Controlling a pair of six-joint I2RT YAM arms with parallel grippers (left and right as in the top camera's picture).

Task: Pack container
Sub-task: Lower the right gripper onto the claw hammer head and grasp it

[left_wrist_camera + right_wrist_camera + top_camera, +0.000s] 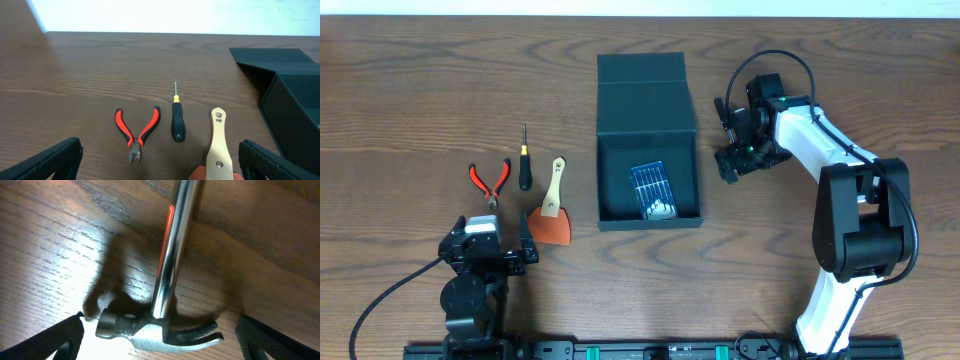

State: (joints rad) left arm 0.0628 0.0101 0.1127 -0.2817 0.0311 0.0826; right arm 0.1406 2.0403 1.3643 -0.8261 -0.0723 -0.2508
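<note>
A small blue case with thin silver pieces point(651, 190) lies on the floor of the dark teal-green rectangular container point(646, 108), which stands open in the middle of the worktop point(410, 90) with its flap lid folded back toward the far edge. To its left, in a loose row and apart from one another, lie a pair of red-handled cutting pliers point(490, 181), a black-handled screwdriver with a yellow collar point(525, 165) and a scraper with a pale wooden handle and an orange blade point(551, 208); the scraper is the one nearest the box. Nothing lies between these tools and the container. To the right of the container, a claw hammer with a chrome shaft and dark head point(165, 280) lies flat on the wood; in the overhead view it is partly hidden under the right arm. The left gripper point(161, 150) is raised above the worktop, near the front edge, its fingers point(47, 162) spread wide and empty, facing the three tools and touching none. The right gripper point(159, 321) hangs over the hammer head, its fingers point(55, 342) spread wide to either side of it, with a gap on both sides. The worktop is dark brown wood grain, with a pale wall point(150, 15) behind its far edge and a black rail point(650, 350) along the near one.
</note>
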